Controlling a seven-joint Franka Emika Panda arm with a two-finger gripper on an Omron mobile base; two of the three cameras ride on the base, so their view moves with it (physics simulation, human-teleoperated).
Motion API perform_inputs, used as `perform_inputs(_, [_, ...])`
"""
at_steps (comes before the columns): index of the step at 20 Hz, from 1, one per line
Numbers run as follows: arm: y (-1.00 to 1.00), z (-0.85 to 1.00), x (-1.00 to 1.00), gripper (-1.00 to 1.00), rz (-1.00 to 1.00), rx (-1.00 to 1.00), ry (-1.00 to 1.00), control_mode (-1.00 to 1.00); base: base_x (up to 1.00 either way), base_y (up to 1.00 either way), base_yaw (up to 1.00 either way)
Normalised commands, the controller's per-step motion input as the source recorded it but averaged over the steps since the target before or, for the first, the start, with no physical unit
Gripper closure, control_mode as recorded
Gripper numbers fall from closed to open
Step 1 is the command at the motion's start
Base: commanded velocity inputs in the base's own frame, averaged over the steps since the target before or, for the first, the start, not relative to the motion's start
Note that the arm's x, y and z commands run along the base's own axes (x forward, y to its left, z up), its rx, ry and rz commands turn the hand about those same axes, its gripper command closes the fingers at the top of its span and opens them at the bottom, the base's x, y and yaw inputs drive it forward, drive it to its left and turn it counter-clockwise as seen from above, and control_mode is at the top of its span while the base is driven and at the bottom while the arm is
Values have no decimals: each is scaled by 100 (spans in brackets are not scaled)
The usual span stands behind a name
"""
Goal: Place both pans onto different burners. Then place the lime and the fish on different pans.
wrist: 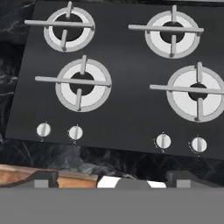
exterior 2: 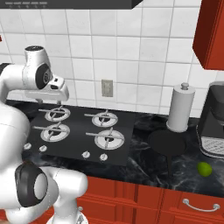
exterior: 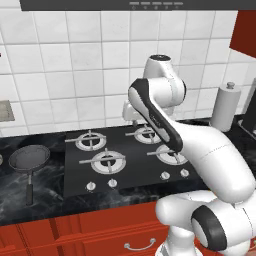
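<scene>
Foreground: red drawer fronts [exterior 2: 175, 201] below the dark marble worktop [exterior 2: 144, 168]. Gripper [wrist: 111, 179], jaws spread wide and empty, hangs above the black cooktop [wrist: 127, 105], whose four burners [wrist: 83, 83] are bare; four silver knobs [wrist: 75, 132] line its near edge. Grey-black pan [exterior: 29, 156] with long handle lies on the worktop left of the cooktop. Plain black pan [exterior 2: 168, 142] lies right of it, before a paper-towel roll [exterior 2: 180, 109]. Lime [exterior 2: 204, 169] rests on the worktop near the black pan's handle. The fish cannot be made out.
</scene>
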Motion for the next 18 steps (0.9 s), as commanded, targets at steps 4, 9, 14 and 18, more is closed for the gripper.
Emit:
perform_inputs(4, [89,-32,-32,-100,2,1,11,-100,0,0,0])
perform_inputs(9, [68,-47,-59,-100,8,0,7,-100,0,0,0])
perform_inputs(14, [66,-58,-38,-100,6,0,7,-100,0,0,0])
perform_inputs(18, [65,-41,-11,-100,3,0,10,-100,0,0,0])
